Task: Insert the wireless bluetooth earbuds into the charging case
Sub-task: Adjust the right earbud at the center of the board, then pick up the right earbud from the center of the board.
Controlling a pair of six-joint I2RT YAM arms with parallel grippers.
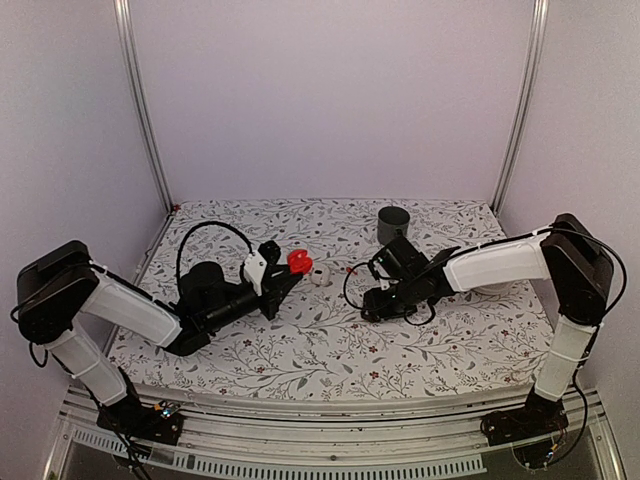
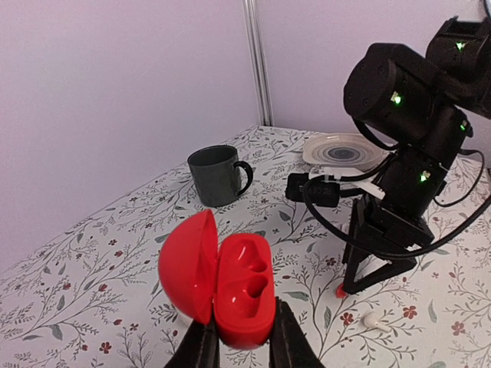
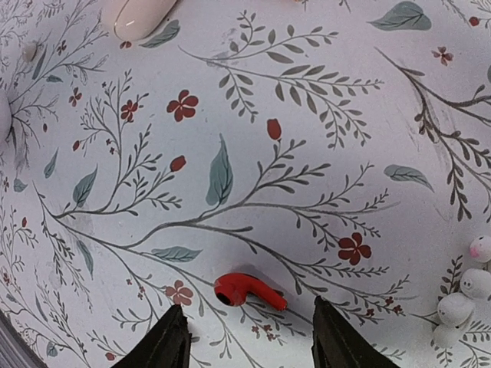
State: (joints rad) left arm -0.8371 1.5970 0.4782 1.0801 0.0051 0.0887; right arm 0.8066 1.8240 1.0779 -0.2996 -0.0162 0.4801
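Left end effector [image 2: 244, 331] is clenching the open red case [image 2: 242, 287]; right end effector [image 3: 245, 337] is hanging released over a red earbud [image 3: 247, 291].
The left arm is reaching high toward the middle of the desk [image 1: 330, 350], and the right arm is stretching in from the right edge, its fingers straddling the earbud lying flat. The mug [image 1: 392, 222] is standing well apart by the far edge.

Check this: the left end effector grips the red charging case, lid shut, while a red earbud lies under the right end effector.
Not shut: the left wrist view shows the red charging case held open in the left end effector. The rest stands.
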